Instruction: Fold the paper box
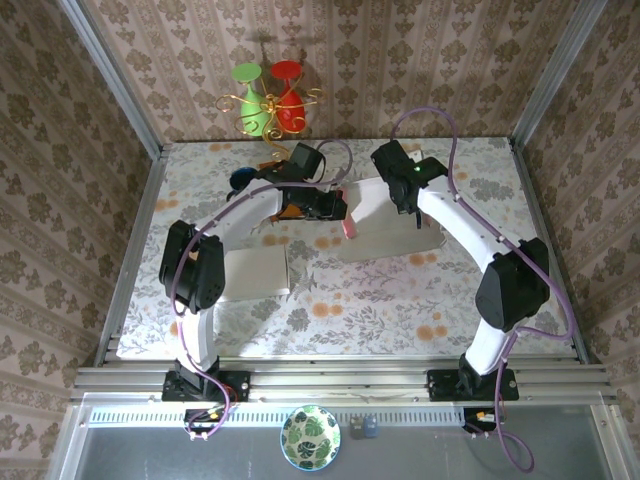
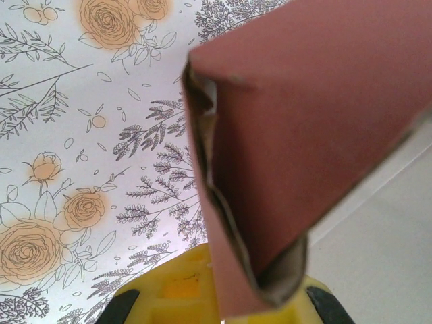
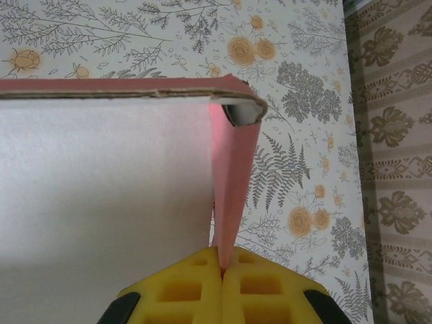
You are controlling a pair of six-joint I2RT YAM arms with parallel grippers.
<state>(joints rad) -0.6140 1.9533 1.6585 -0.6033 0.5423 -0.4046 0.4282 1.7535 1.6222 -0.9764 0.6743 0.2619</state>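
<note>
Your left jaws are clamped on a doubled pink wall of the paper box (image 2: 304, 135). The card runs straight out ahead of them, and I'd say this grip is there to press the fold flat and hold that side standing. Your right jaws pinch the opposite pink wall (image 3: 233, 175) edge-on. It stands upright just ahead of them and meets the far wall at a corner, with the white floor panel (image 3: 101, 202) to their left. The box sits between the two sets of jaws on the flowered tabletop (image 2: 67, 135). Holding both sides likely keeps the walls from springing back open.
</note>
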